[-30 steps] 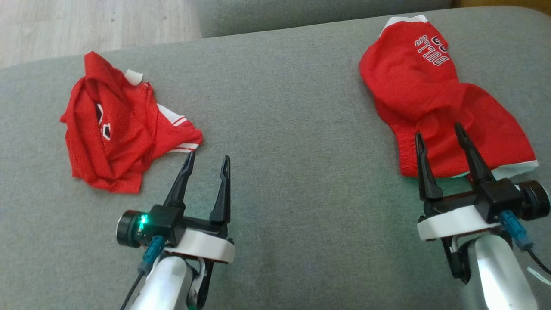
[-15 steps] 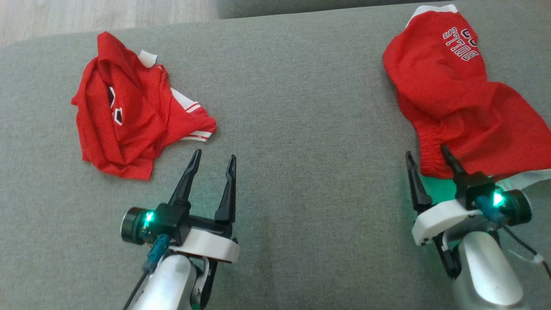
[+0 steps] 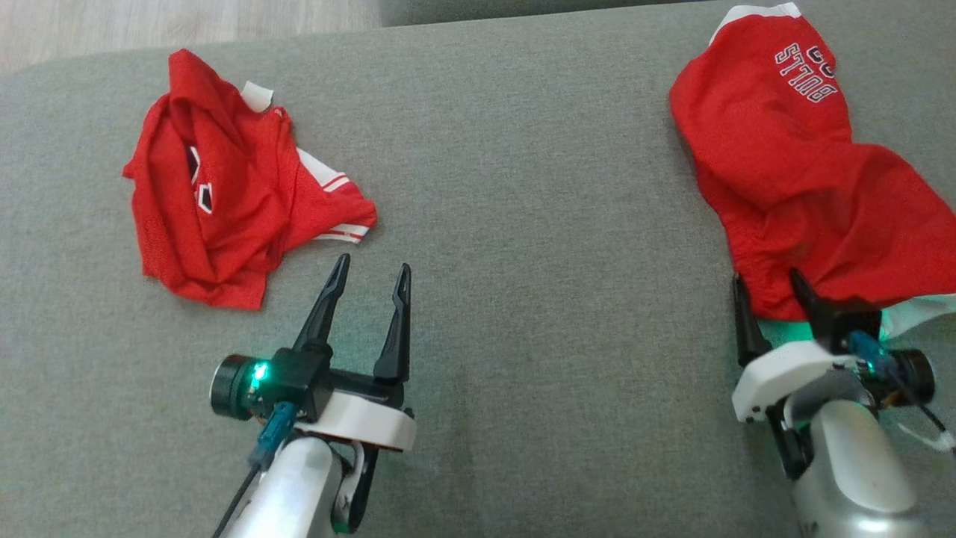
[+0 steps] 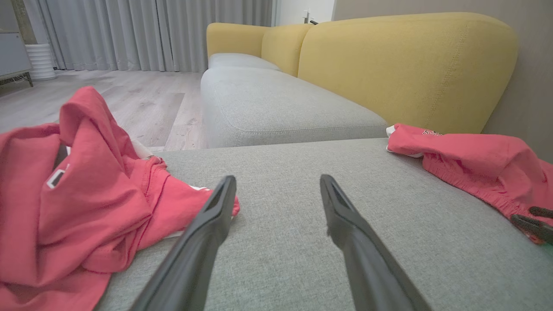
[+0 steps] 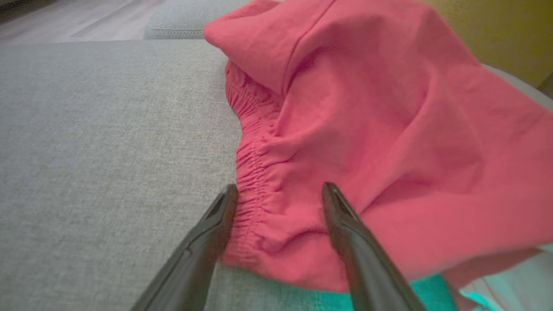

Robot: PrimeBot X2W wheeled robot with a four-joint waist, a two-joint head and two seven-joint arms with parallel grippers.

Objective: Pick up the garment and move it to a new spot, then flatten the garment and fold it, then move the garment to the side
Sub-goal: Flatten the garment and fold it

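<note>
Two red garments lie well apart on the grey sofa cushion point(image 3: 523, 224). The red Bulls shorts point(image 3: 784, 164) are spread at the robot's right, lettered end toward the far edge and gathered elastic waistband toward the robot. The right gripper point(image 3: 766, 276) sits at that near waistband corner with its jaws spread wide, gripping nothing. Seen from its wrist, one finger lies along the outer edge of the elastic and the other over the red fabric, though I can't say whether either tip presses on the cloth. On the left, a crumpled red jersey point(image 3: 216, 202) with white trim lies in a heap. The left gripper point(image 3: 373, 263) is also spread and empty, over bare cushion just short of the jersey's striped hem. A yellow backrest point(image 4: 402, 65) rises behind.
</note>
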